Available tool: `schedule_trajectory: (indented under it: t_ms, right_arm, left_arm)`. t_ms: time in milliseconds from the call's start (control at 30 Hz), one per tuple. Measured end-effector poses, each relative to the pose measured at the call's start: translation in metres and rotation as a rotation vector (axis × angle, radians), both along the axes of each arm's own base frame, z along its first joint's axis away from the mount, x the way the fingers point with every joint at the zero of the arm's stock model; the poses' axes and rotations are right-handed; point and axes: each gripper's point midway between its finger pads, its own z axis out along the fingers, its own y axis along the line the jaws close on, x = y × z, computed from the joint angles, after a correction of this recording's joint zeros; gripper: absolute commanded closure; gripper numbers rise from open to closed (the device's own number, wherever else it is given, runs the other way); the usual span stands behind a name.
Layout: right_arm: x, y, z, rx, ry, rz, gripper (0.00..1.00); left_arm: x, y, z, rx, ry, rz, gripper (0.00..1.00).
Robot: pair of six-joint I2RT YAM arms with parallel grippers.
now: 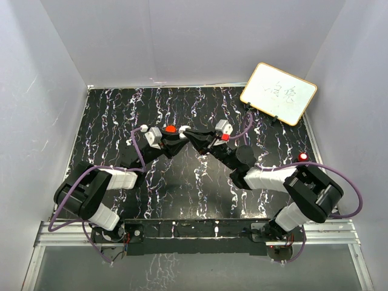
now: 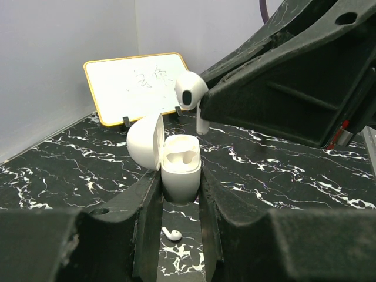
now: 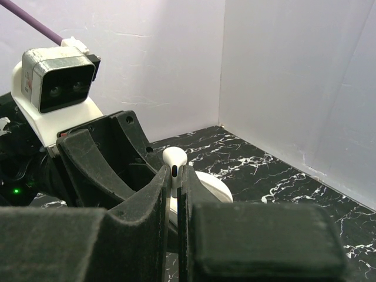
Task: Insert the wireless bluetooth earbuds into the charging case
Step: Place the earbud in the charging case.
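Left wrist view, centre: left fingers clench the open white charging case; right fingers pinch one white earbud just above it. Second earbud lies on the worktop, bottom centre.

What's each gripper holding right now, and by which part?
Left gripper: the open charging case, clamped by its lower body. Right gripper: one white earbud, pinched by its stem, head sticking out.
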Motion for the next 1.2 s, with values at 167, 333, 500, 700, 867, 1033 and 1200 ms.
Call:
schedule_trajectory:
  t_ms: [167, 333, 500, 700, 867, 1033, 1200]
  right_arm:
    - [0.0, 0.002, -0.005, -0.009, 0.007, 0.003, 1.0]
    - [0.001, 0.005, -0.01, -0.018, 0.016, 0.006, 1.0]
    - [0.001, 0.006, -0.012, -0.021, 0.019, 0.006, 1.0]
    - [0.002, 0.006, -0.014, -0.024, 0.022, 0.005, 1.0]
    - [0.004, 0.005, -0.014, -0.022, 0.026, -0.005, 1.0]
    - [0.004, 0.005, -0.015, -0.022, 0.025, -0.01, 1.0]
    - [0.005, 0.004, -0.014, -0.019, 0.023, -0.012, 1.0]
  left_arm:
    - [0.0, 0.0, 0.001, 0.002, -0.007, -0.002, 1.0]
    - [-0.001, 0.0, 0.003, 0.002, -0.018, -0.001, 1.0]
    - [-0.002, 0.0, 0.004, 0.005, -0.023, -0.002, 1.0]
    - [-0.002, -0.001, 0.002, 0.013, -0.019, -0.006, 1.0]
    - [-0.004, 0.0, 0.005, 0.012, -0.028, -0.007, 1.0]
    - [-0.004, 0.0, 0.007, 0.014, -0.036, -0.005, 1.0]
    - [-0.004, 0.001, 0.008, 0.013, -0.04, -0.003, 1.0]
